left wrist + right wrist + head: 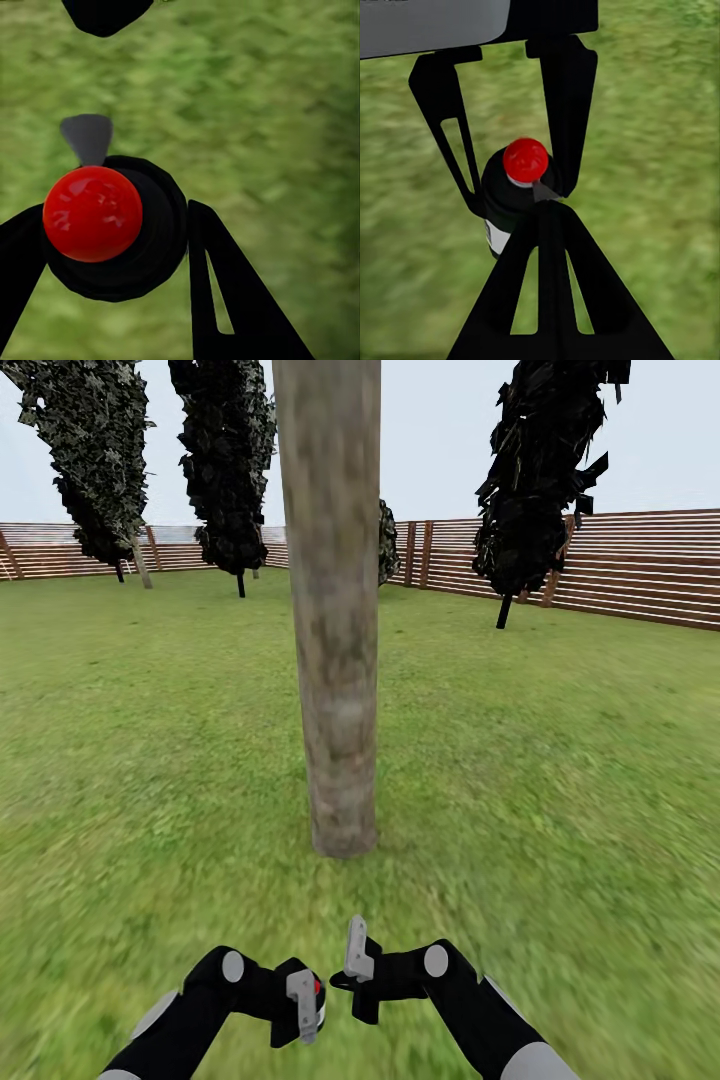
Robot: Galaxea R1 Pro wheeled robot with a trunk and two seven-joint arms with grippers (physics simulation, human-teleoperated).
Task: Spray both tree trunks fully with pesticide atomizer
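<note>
Green grass (560, 780) spreads all around us, with a brown slatted fence (640, 565) far off from 9 to 3 o'clock. Right ahead at 12 o'clock stands a thick pale tree trunk (335, 660), close to us.

Our left hand (306, 1008) is clamped on the pesticide atomizer (112, 225), the little dark bottle with the red top (92, 213). We see it squeezed between the two black fingers (225, 300). Our right hand (356, 970) sits just beside it at 1 o'clock. We see that its fingers are together.

What could go wrong? The two hands are so near that they might bump and knock the bottle loose. The nozzle might point away from the trunk, so the spray would land on the grass. We might also miss the far side of the trunk, and the second tree is yet to be done.
</note>
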